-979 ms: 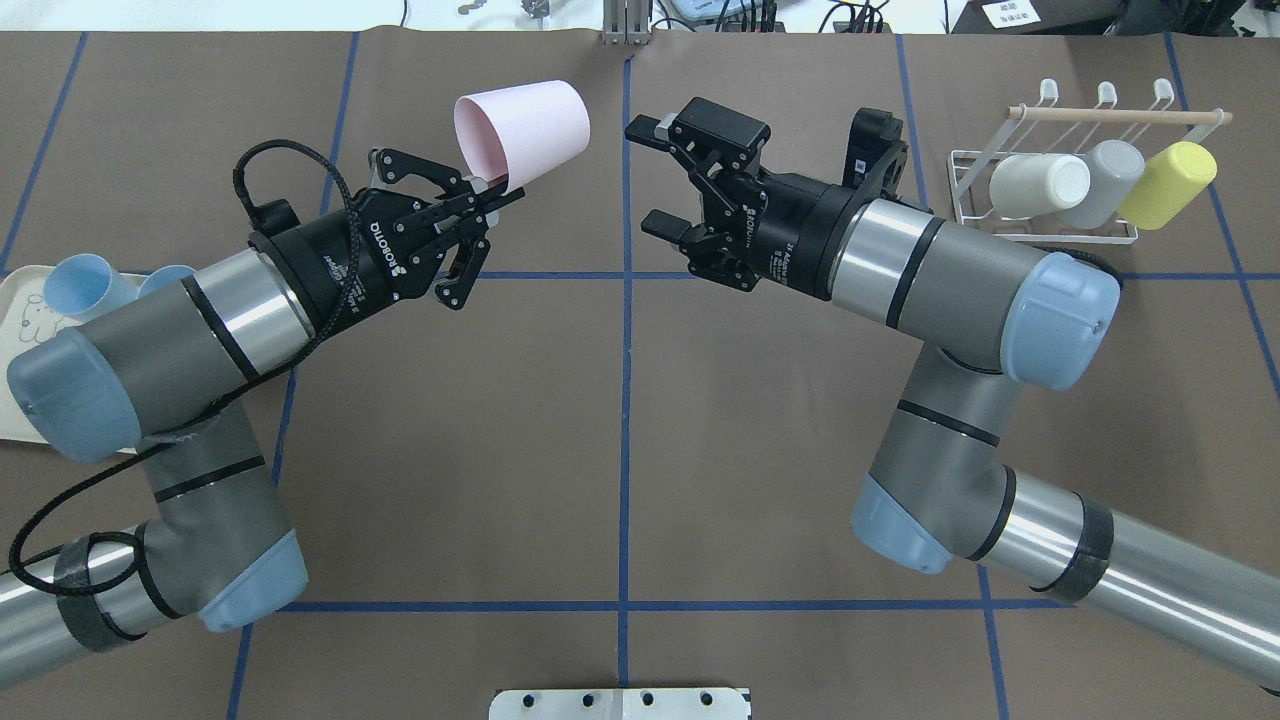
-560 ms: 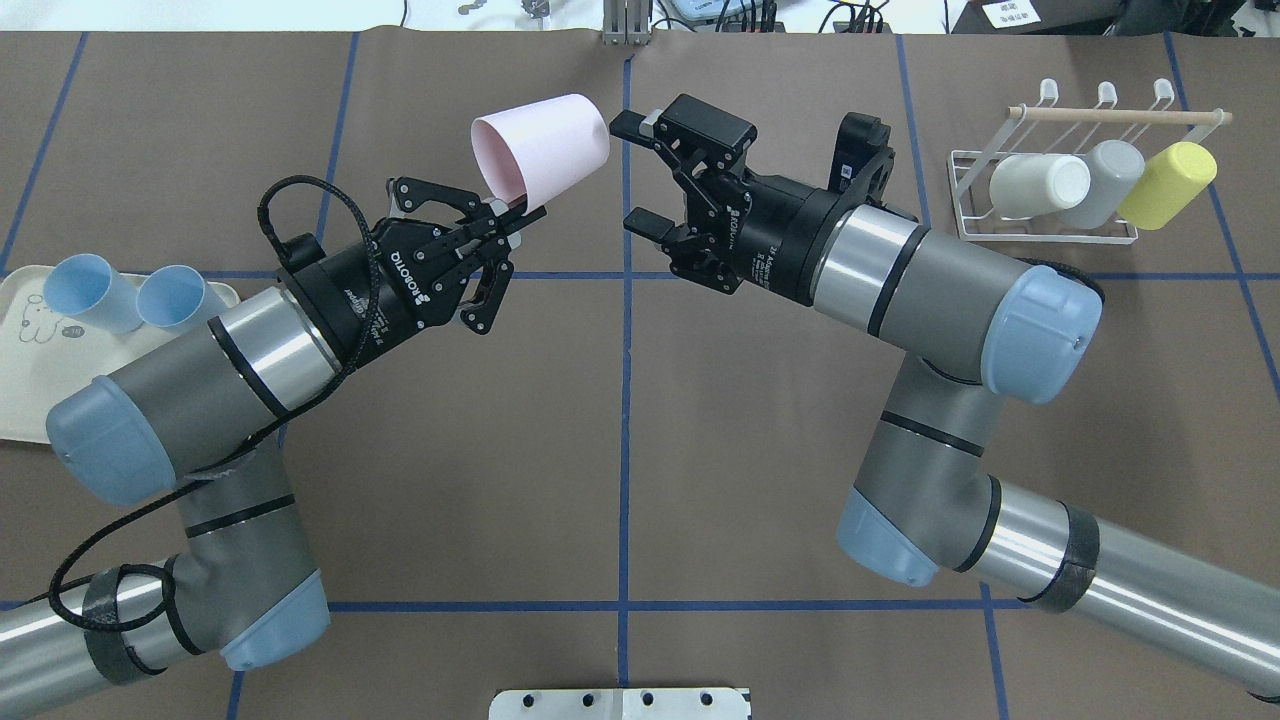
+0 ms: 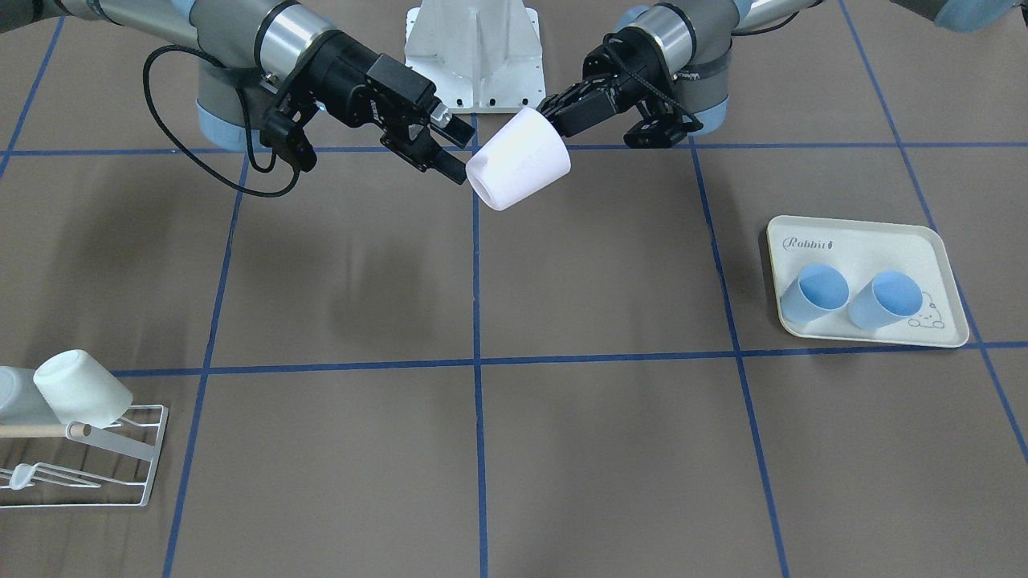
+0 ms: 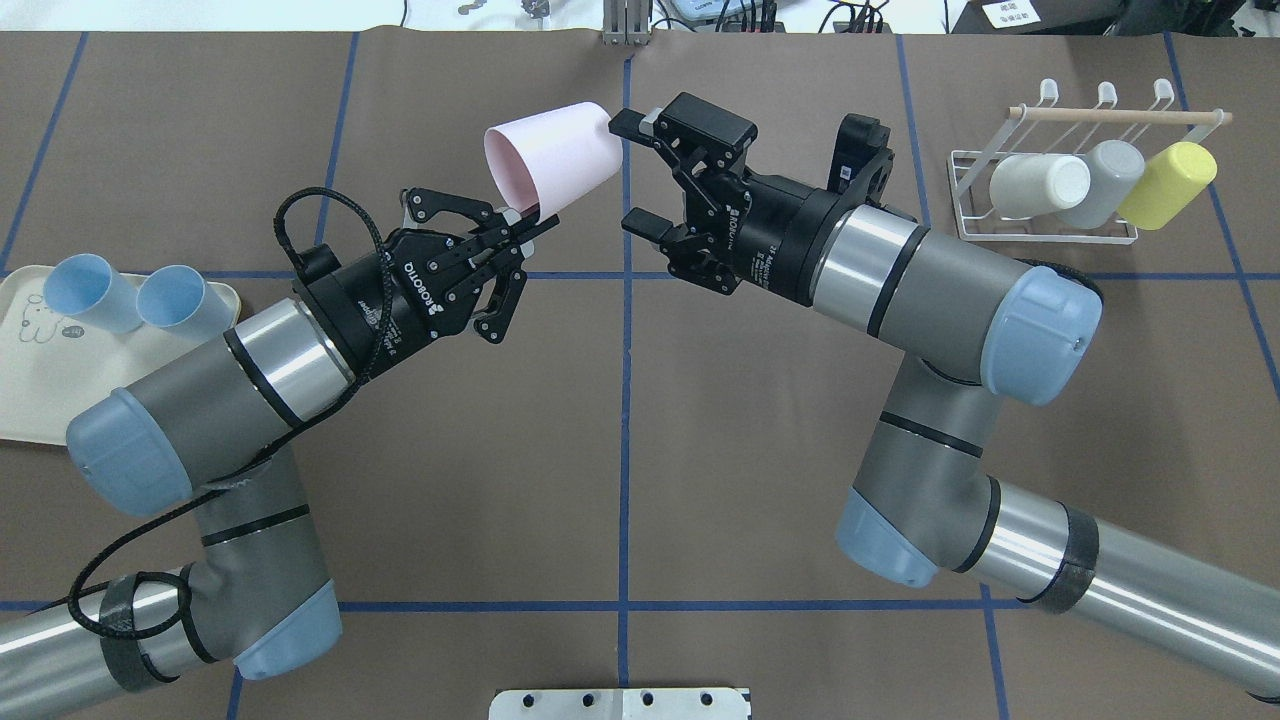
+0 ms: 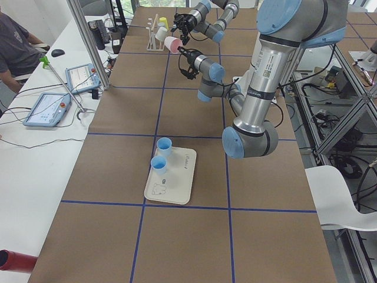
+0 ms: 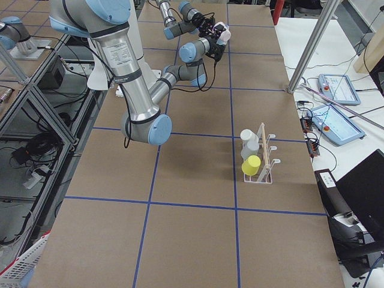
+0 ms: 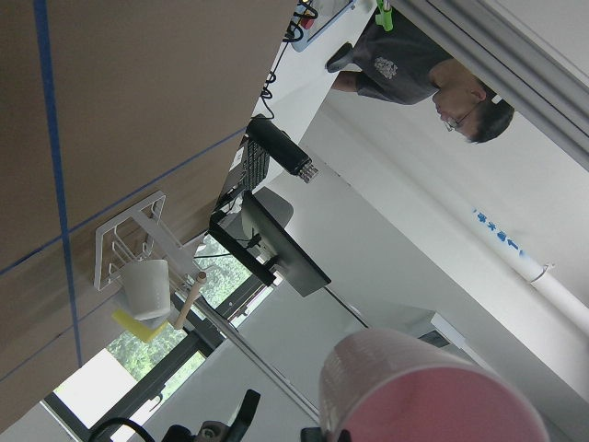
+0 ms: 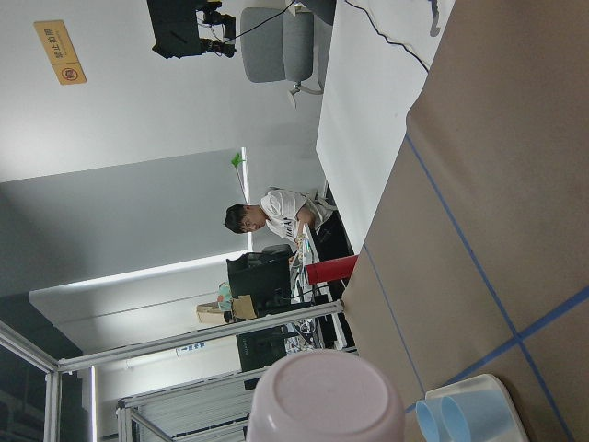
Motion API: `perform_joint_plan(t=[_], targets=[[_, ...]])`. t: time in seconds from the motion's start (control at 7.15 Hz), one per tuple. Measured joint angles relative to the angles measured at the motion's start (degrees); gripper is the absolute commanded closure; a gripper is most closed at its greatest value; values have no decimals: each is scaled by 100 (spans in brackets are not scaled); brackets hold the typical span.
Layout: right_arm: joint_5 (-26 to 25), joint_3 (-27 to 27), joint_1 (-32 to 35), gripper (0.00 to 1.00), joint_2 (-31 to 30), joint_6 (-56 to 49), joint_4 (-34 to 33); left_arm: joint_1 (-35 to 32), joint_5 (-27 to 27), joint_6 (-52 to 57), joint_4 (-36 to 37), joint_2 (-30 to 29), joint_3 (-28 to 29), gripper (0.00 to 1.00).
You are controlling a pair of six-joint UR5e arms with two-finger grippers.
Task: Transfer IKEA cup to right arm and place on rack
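Here's the pink cup [image 4: 553, 155], up in the air over the far middle of the worktop [image 4: 700, 450], lying on its side with its mouth turned back toward the left arm. The left gripper [image 4: 522, 216] has its jaws pinched tight on the lower rim of the cup, one finger inside and one outside. Facing it from across the centre line is the right gripper [image 4: 626, 170], jaws spread wide and holding nothing. The cup's closed base sits just at its upper fingertip, though I cannot tell whether they touch. Far off at the right end stands the rack [image 4: 1045, 238], carrying a white cup [image 4: 1035, 185], a grey cup [image 4: 1105, 180] and a yellow cup [image 4: 1165, 185] under its wooden dowel [image 4: 1120, 116]. At the left end, the tray [image 4: 40, 370] holds two blue cups [image 4: 85, 292] side by side.
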Motion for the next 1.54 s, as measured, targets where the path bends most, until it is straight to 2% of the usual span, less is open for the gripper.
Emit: perform_joint_plan(t=[1.54], targets=[[-15,-125,-73,3,13,-6,75,163,111,26,-26,-348,270,100]])
